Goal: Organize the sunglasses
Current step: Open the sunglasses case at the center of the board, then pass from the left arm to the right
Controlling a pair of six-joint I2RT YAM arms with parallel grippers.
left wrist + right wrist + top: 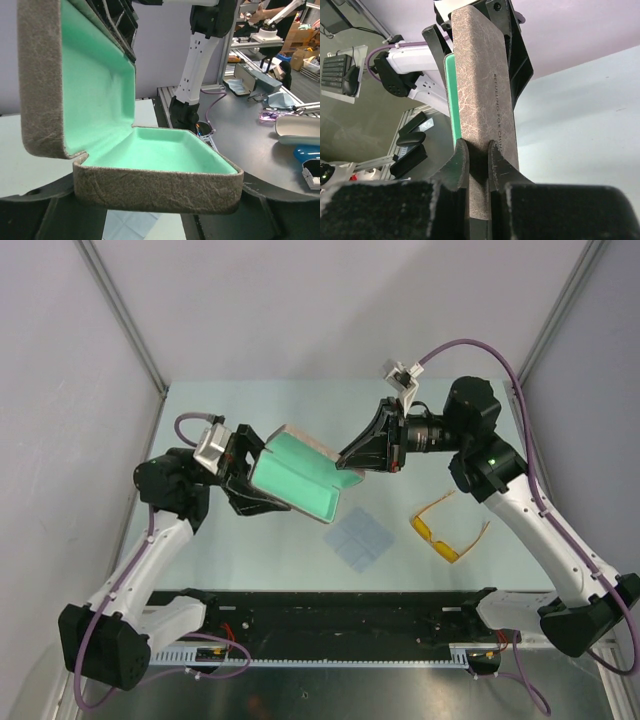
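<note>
The grey-beige case [297, 480] hangs open above the table's middle, its green lining showing. My left gripper [240, 475] is shut on the case's base; in the left wrist view the base wall [155, 187] fills the space between my fingers [30, 215]. My right gripper [350, 465] is shut on the edge of the lid [480, 75], with both fingertips [457, 162] pinching it. The case is empty inside [165, 147]. The yellow-orange sunglasses [447, 530] lie on the table at the right, below my right arm, with their arms unfolded.
A pale blue square cloth [360, 538] lies on the table just below the case; it also shows in the left wrist view [135, 225]. A black rail [350, 605] runs along the near edge. Grey side walls close in left and right.
</note>
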